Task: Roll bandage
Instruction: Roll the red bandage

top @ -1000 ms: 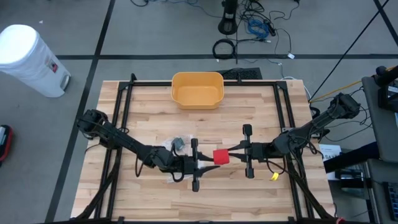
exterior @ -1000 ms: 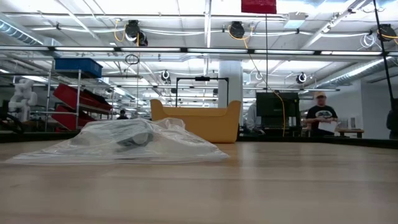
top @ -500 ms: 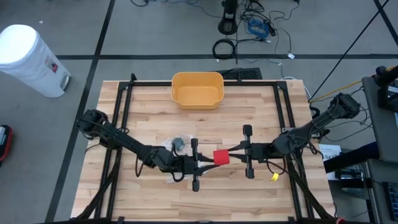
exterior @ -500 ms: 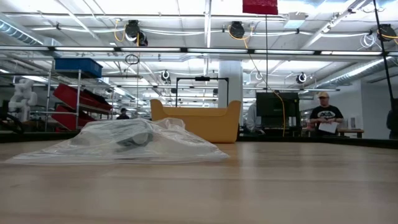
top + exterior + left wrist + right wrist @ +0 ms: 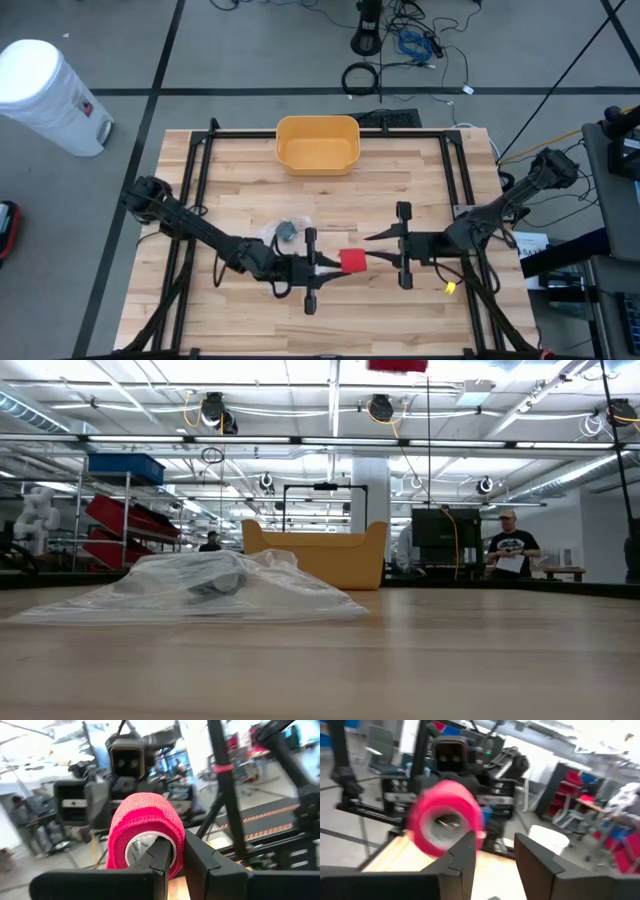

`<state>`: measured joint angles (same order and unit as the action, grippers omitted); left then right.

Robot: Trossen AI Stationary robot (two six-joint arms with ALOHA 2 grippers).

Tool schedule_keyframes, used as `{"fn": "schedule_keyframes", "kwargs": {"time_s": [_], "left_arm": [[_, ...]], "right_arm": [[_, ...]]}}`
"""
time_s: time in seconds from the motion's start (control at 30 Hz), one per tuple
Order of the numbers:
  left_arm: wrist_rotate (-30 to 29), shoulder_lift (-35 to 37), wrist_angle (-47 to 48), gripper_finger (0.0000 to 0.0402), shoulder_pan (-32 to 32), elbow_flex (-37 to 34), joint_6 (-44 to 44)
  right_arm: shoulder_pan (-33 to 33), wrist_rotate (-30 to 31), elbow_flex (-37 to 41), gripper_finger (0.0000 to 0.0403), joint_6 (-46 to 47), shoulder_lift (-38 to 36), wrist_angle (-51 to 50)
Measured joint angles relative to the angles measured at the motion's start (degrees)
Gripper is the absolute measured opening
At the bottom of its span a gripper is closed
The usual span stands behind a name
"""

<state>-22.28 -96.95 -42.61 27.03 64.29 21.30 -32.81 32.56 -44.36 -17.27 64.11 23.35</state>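
My left tool is pinched tight on the red bandage roll, one finger pushed inside its hole, and it holds the roll up in the air over the desk. My right tool faces it from the other side, fingers spread apart with a clear gap, just beside the roll and not touching it. A clear plastic bag lies on the wood near my left arm. Farther back sits the yellow tub
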Motion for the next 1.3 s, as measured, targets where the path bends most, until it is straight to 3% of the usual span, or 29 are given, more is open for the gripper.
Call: {"fn": "schedule_keyframes", "kwargs": {"time_s": [0.33,0.5,0.6,0.73,0.97,1.1,1.3], "left_arm": [[0.53,2.37,-0.21,0.0042,2.07,0.0,0.03],[0.49,3.64,-0.42,0.0042,3.2,0.0,0.0],[0.34,3.96,-0.41,0.0042,3.47,0.0,-0.02],[0.3,3.96,-0.35,0.0042,3.5,0.0,-0.02],[-0.37,4.04,-0.36,0.0042,3.56,0.0,-0.42],[-0.47,4.13,-0.29,0.0042,3.56,0.0,-1.53],[-0.49,4.13,-0.13,0.0042,3.89,0.0,-1.55]], "right_arm": [[-5.92,1.05,-0.04,0.013,-14.57,-0.15,-2.64],[-9.12,0.44,-0.04,0.013,-26.69,5.52,-0.54],[-9.61,1.24,-0.04,0.013,-38.96,10.49,4.39],[-9.79,7.81,-1.05,0.013,-57.61,17.32,15.84],[-11.56,20.41,-5.89,0.013,-77.1,26.88,15.56],[-13.02,24.53,-7.6,0.013,-83.83,30.11,14.49],[-14.96,27.83,-10.4,0.0144,-85.64,32.05,8.39]]}}
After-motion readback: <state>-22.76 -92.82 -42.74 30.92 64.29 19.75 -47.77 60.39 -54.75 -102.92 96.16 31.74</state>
